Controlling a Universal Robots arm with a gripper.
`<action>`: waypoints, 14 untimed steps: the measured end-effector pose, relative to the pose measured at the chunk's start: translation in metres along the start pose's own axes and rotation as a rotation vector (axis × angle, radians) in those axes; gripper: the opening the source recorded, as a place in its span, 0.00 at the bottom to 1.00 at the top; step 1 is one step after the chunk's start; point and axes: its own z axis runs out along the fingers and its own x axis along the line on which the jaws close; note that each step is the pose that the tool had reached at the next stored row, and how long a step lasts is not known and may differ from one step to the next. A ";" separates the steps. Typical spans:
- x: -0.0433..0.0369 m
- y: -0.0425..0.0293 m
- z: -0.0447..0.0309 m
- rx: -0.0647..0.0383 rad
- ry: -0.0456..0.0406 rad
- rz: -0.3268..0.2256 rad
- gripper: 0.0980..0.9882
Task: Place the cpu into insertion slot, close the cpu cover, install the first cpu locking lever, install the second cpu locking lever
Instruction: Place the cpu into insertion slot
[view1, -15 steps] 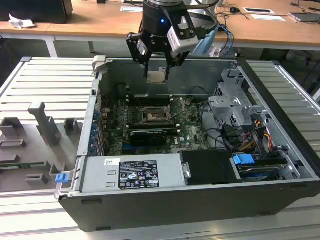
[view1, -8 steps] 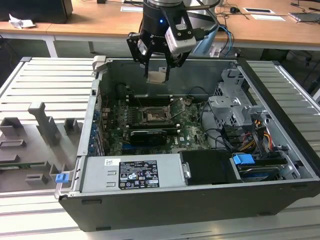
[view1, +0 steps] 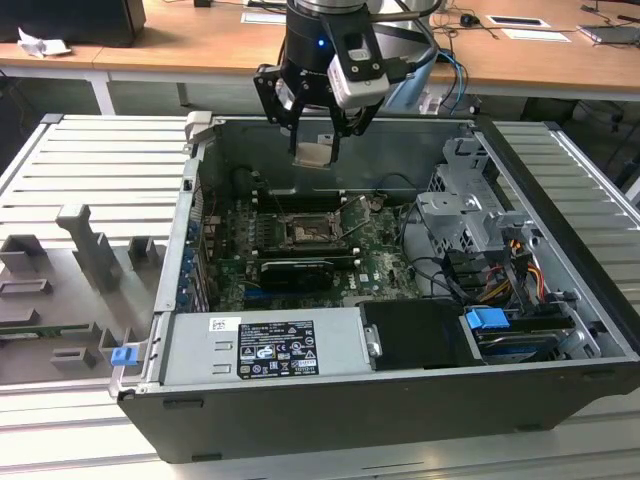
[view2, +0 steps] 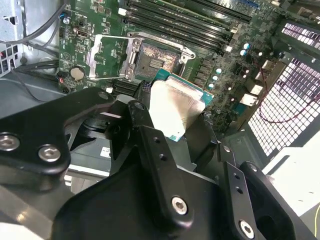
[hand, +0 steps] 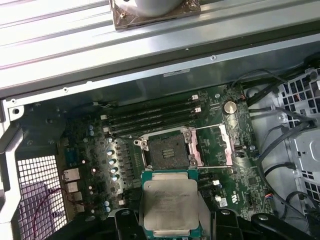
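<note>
— While the black jaws clamp the small flat square silver-grey cpu (view1: 316, 152) by two edges, where is it?
— Upper middle of the exterior view, above the open dark metal computer case (view1: 300, 400), well apart from the square black insertion slot (hand: 165, 150).
— Progress?
— Nothing seated: the thin silver cpu cover (hand: 225, 146) lies flipped open, and all four steps remain. Black cables (view1: 425, 270) sit nearby, clear of the slot.

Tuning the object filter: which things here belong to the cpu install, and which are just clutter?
Job: gripper shut on the cpu; empty socket; cpu cover, open.
Clutter: graphics card; power supply; memory slots; blue clip.
</note>
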 end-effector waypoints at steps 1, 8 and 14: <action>0.0000 0.0000 0.0000 0.000 -0.0009 0.011 0.48; 0.0000 0.0000 0.0002 -0.001 -0.0045 0.052 0.48; 0.0000 0.0000 0.0003 -0.002 -0.0078 0.091 0.48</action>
